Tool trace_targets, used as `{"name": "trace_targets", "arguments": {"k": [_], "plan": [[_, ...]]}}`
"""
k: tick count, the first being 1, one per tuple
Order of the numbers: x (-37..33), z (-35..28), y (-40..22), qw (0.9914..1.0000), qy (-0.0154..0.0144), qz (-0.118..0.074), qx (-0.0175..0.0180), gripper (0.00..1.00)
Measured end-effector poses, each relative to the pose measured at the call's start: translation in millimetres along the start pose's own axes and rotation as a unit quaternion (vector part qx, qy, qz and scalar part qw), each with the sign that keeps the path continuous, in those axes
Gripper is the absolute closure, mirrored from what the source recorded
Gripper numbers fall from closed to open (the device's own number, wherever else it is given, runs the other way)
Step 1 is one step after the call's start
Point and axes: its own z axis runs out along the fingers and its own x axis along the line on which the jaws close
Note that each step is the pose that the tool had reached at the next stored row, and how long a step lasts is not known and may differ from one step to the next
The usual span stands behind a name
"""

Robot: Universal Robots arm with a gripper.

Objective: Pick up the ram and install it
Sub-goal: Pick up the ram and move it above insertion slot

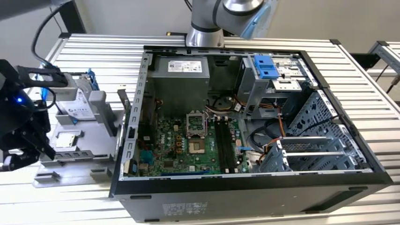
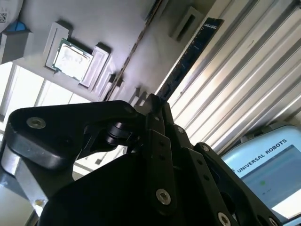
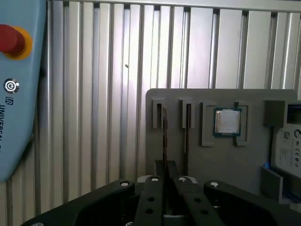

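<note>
Pinching the ram (image 2: 188,56) by one end, right over the gray holder (image 3: 216,165).
The black metal fingers (image 3: 151,190) of the gripper (image 3: 165,165) are pressed close on the near end of the ram. It is a long, thin, dark blue-green stick with small flat black chips. Its far end is beside a narrow slot in the smooth holder. A shiny square chip (image 3: 228,121) lies in the holder. Under the holder is a ribbed silver table (image 3: 94,94).

A ribbed aluminium table (image 1: 350,61) carries an open black computer case (image 1: 250,199) lying on its side; a grey parts holder (image 1: 65,157) sits just beside it, toward the exterior view's left; a pale blue pendant (image 3: 19,117) rests on the slats.
</note>
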Motion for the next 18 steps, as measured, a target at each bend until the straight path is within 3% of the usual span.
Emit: {"name": "trace_targets", "arguments": {"k": [18], "plan": [[-1.5, -82.0, 0.9, 1.00000, 0.0000, 0.000, 0.0000, 1.00]]}}
